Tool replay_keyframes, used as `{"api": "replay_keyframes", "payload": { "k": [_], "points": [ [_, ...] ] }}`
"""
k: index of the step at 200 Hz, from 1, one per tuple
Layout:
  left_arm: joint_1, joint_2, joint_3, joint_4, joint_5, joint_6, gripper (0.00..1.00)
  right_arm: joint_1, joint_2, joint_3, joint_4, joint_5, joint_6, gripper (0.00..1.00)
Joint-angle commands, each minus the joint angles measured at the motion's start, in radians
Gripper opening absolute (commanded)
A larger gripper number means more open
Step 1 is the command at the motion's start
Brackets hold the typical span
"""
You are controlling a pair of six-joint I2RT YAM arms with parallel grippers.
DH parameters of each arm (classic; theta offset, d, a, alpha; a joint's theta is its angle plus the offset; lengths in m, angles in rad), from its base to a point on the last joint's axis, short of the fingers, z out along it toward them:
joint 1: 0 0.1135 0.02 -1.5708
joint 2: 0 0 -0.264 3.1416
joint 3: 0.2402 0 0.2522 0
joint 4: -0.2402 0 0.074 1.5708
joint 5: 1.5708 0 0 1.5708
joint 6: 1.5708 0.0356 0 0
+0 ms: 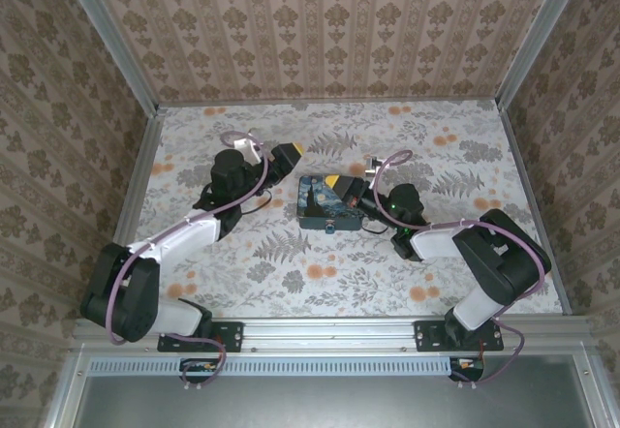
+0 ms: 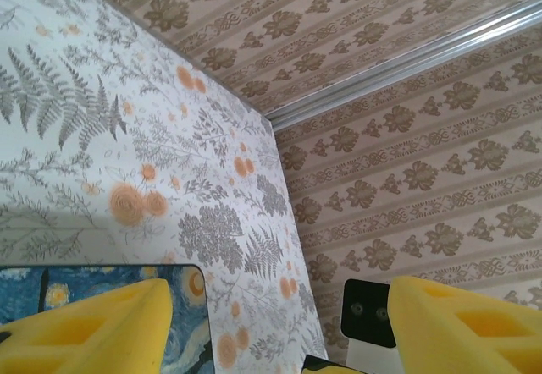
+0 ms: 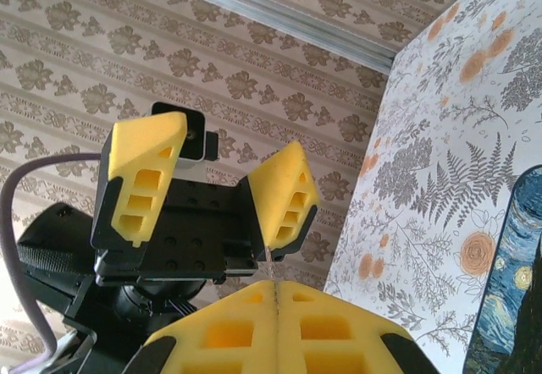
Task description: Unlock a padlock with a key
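- Left gripper (image 1: 289,152) sits out over the flowered surface (image 1: 291,273), up and to the left of the night-sky box (image 1: 320,213). It is not touching the box.
- From its own wrist camera, the left gripper's yellow fingers (image 2: 93,332) are spread wide with nothing between them. One corner of the box peeks in past the left finger.
- Right gripper (image 1: 334,182) hangs right over the box's upper right corner, with its arm reaching in from the right.
- On the right wrist camera, the right gripper's two yellow pads (image 3: 220,336) are pressed flat together, with just a seam showing between them.
- A thin sliver (image 3: 271,266) pokes out of that seam at the tips. It could be the key, but it is too fine to say.
- Straight ahead in that same view is the left gripper, facing back tip to tip. Its jaws stand apart, and one finger's tip sits just beside the sliver.
- The blue edge of the box shows at the lower right of that view, lying on the surface.
- Padlock: looks to be hanging at the middle of the box's front edge. A dark bit at the box's edge in the right wrist view is there too, but I cannot tell what it is.
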Motion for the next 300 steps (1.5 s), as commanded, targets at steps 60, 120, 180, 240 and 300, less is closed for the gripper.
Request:
{"api": "replay_keyframes", "payload": {
  "k": [60,120,180,240,300],
  "points": [
    [0.015,0.014,-0.033,-0.050,0.100,-0.250,0.69,0.002,-0.015,0.006,-0.152,-0.091,-0.200,0.00],
    [-0.013,0.046,-0.012,-0.145,0.121,-0.403,0.55,0.090,-0.196,0.073,-0.624,0.098,-0.619,0.00],
    [-0.093,0.095,0.039,-0.171,0.106,-0.449,0.46,0.186,-0.304,0.112,-0.818,0.326,-0.890,0.00],
    [-0.154,0.130,0.061,-0.155,0.076,-0.469,0.35,0.221,-0.346,0.137,-0.890,0.427,-0.977,0.00],
    [-0.171,0.130,0.069,-0.166,0.061,-0.470,0.25,0.225,-0.327,0.156,-0.898,0.454,-1.004,0.00]
  ]
}}
